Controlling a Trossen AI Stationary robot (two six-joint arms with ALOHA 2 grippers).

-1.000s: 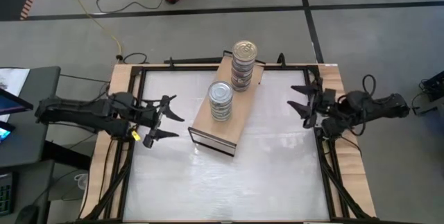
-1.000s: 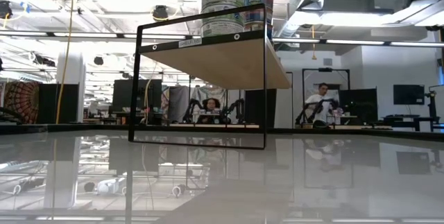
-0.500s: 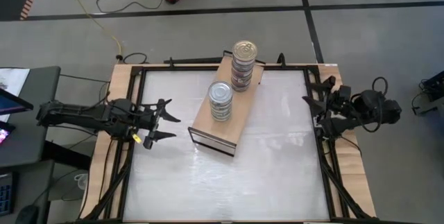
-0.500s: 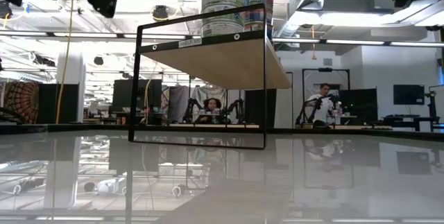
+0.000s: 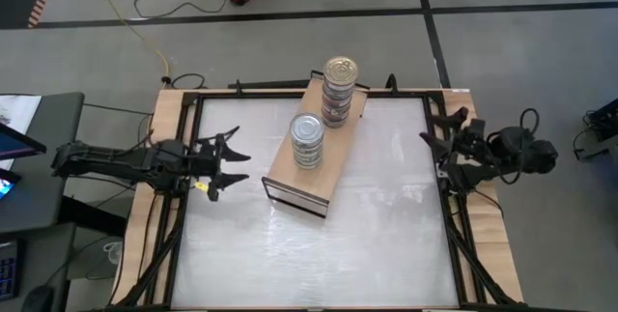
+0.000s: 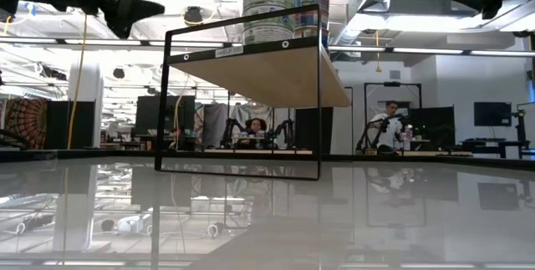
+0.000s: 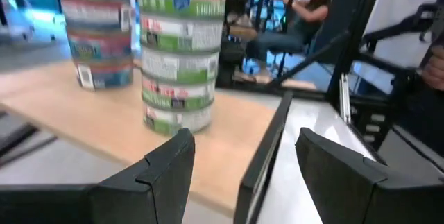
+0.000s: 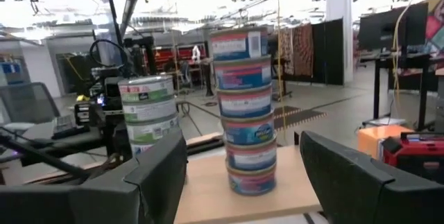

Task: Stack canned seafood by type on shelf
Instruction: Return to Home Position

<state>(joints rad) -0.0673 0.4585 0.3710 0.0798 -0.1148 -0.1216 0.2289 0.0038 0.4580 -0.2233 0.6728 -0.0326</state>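
The shelf (image 5: 290,172), a light wooden board on a thin black frame, stands slantwise mid-table. Two stacks of canned seafood rest on it. The nearer stack is several green-labelled tins (image 5: 307,139) with a silver lid. The farther stack is several blue-and-pink-labelled tins (image 5: 339,90) with a gold lid. My left gripper (image 5: 230,159) hangs open over the table's left edge, pointing level at the shelf, well short of it. At the right edge my right gripper (image 5: 432,130) is also open. Both wrist views show the green stack (image 7: 182,50) (image 8: 147,113) and the blue stack (image 7: 97,30) (image 8: 243,106) beyond the open fingers.
The white tabletop (image 5: 377,225) lies bare around the shelf, inside a black frame with wooden side rails (image 5: 164,119). In the low view the shelf board (image 6: 267,73) stands raised on its black frame. People sit at desks in the room beyond (image 6: 386,124).
The right gripper has drawn back from the shelf toward its own table edge and both grippers have sunk a little, staying open. In the low view they have come down into the top corners. The stacks and the shelf have not moved.
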